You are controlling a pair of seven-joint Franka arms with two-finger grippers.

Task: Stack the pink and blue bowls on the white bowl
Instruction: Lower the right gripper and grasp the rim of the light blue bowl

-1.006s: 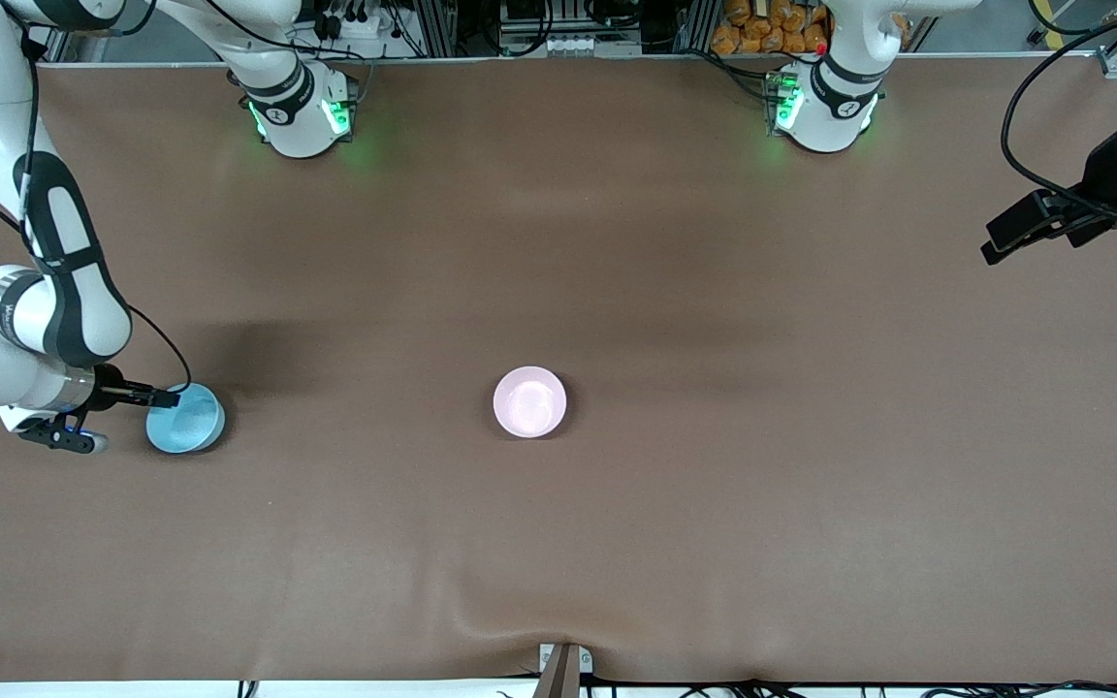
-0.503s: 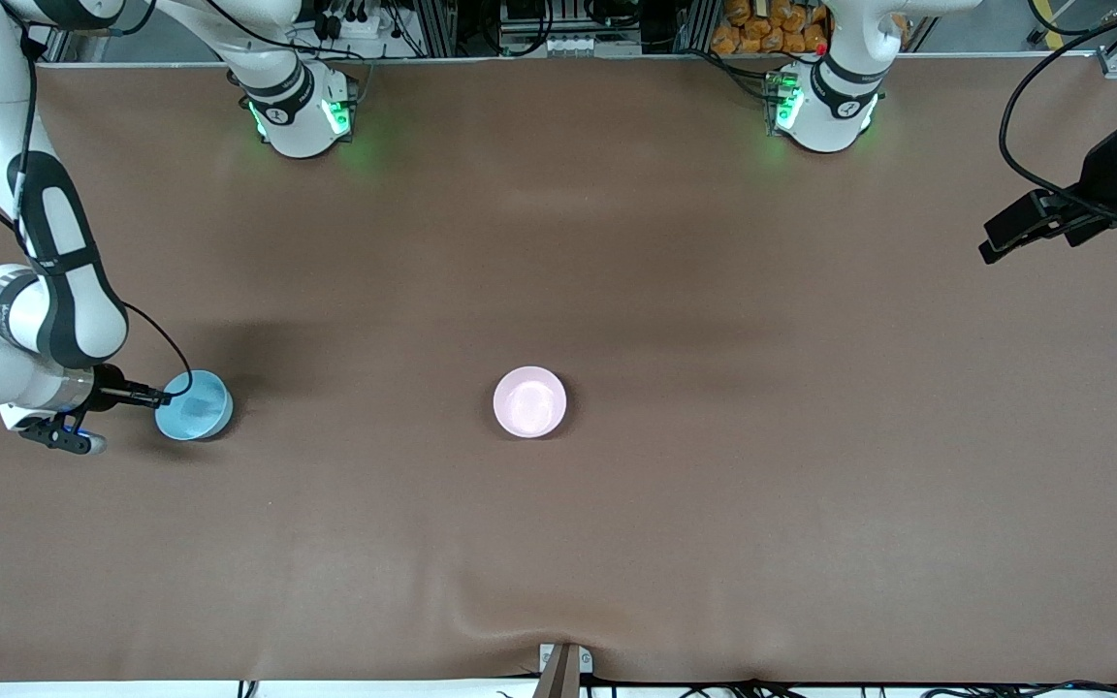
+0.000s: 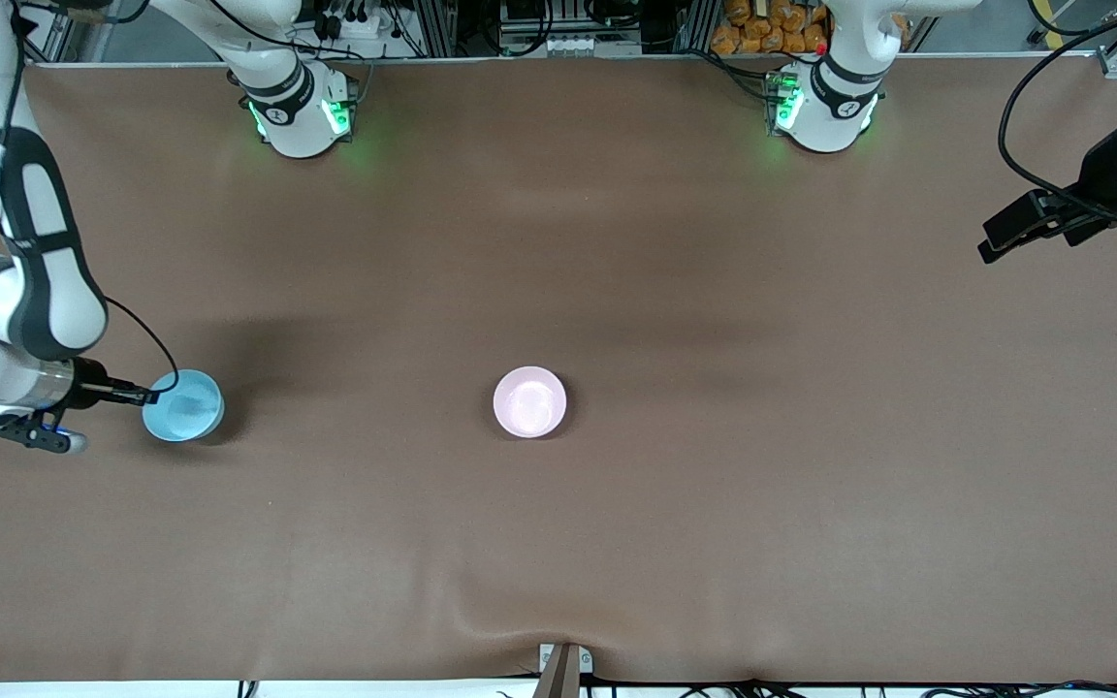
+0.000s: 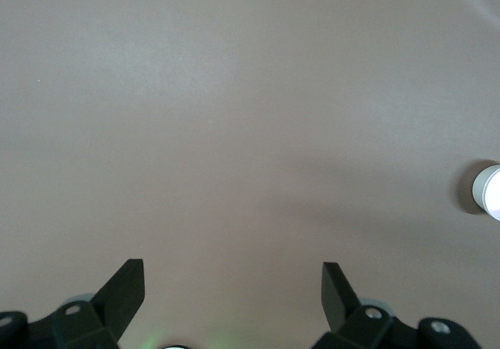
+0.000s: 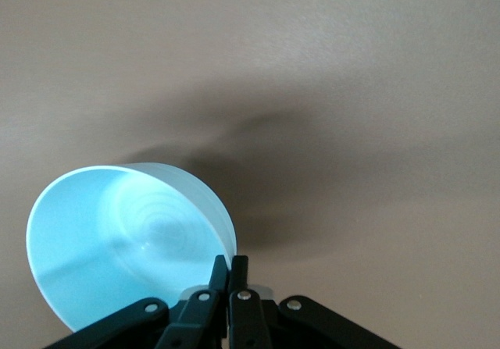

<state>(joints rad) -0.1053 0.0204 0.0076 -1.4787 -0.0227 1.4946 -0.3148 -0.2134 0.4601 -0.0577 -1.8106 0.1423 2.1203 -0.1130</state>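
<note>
Right wrist and front views both show the right end effector pinching the blue bowl's rim.

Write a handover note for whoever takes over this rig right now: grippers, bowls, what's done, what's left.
Right gripper: shut on the rim of the glossy light blue bowl, at the right arm's end of the brown table.
Left gripper: open, waiting over the left arm's end.
Glossy pale pink bowl: mid-table; no white bowl shows separately.
Done: blue bowl gripped.
Left: carry it onto the pink bowl.
</note>
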